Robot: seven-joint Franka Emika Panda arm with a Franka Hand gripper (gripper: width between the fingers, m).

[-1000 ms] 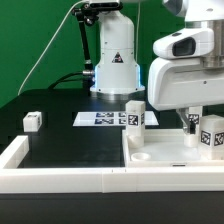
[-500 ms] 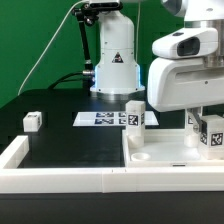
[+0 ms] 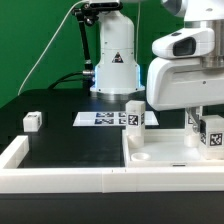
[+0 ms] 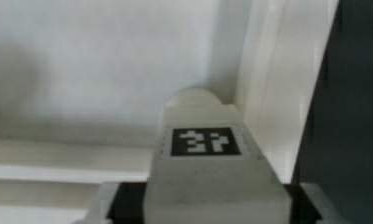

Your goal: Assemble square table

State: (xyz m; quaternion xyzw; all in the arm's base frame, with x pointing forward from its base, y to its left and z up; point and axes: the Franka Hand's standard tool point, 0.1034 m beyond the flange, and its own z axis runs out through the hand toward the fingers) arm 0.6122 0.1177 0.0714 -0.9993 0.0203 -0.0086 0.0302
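Now the tool (image 3: 206,124) grips a leg (image 3: 213,137) at the slab's (image 3: 165,152) near corner, on the exterior view's right; a second ago it stood wider open. The frame edge crops the leg, and whether it touches the slab is unclear. It stands upright, long axis vertical, tag facing the camera.

You have open table (image 3: 75,140) between the lone leg (image 3: 32,120) and the tabletop slab (image 3: 165,152). The border wall (image 3: 60,180) fences the near edge; an upright leg (image 3: 133,115) stands near the gripper (image 3: 205,122) and its held leg (image 3: 212,137).
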